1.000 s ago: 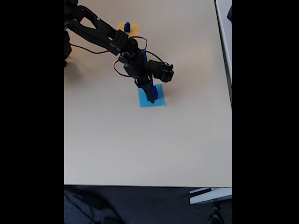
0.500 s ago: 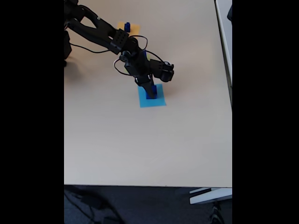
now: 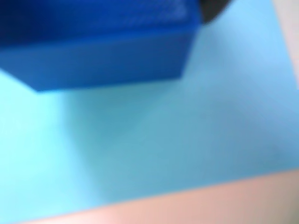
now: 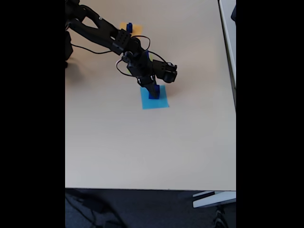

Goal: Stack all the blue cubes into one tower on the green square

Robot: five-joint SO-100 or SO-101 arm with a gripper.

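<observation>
In the wrist view a blue cube (image 3: 100, 44) sits close and blurred over the light-blue square (image 3: 187, 135), with bare table (image 3: 233, 203) along the lower edge. In the fixed view the gripper (image 4: 153, 93) is down on a blue cube at the back of that square (image 4: 156, 103); it is clamped. Another small blue cube (image 4: 129, 27) rests on the orange-yellow square (image 4: 135, 29). This looks like the pickup step; next comes a lift and carry to the green square, which I cannot find. The tabletop (image 4: 142, 147) is pale beige, with dark floor (image 4: 142, 209) below.
</observation>
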